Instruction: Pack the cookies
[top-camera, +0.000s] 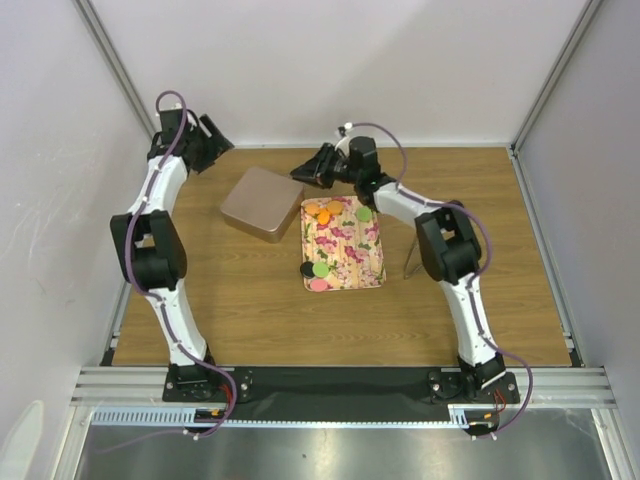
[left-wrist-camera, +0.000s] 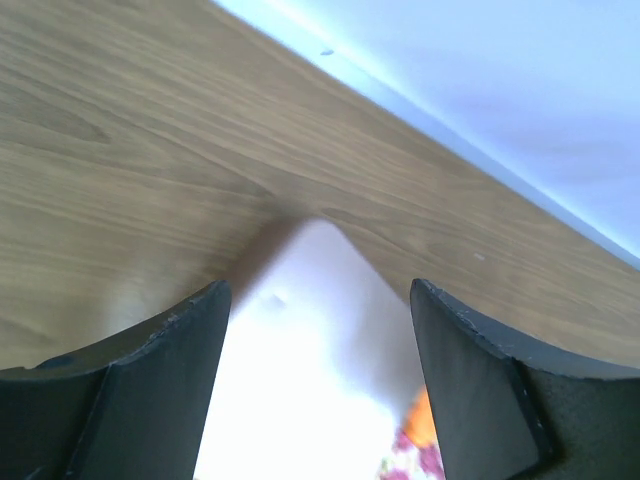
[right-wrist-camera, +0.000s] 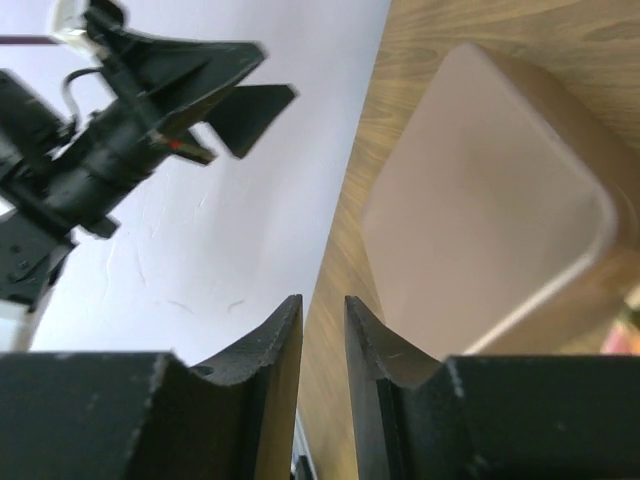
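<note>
**Right arm at the tray's far end, nothing held**

The cookies (top-camera: 322, 213) lie on the floral tray (top-camera: 350, 248): orange and green at the far end, black, green and pink at the near-left corner. The right gripper (top-camera: 310, 168) hovers by the orange ones, jaws a narrow slit, empty. The left gripper (left-wrist-camera: 320, 300) is spread wide and empty, back-left, facing the tan box (top-camera: 262, 203). My read: open wider than the disc, drop straight down, pinch the rim, since flat discs slip. No brand, label or text is readable.
</note>
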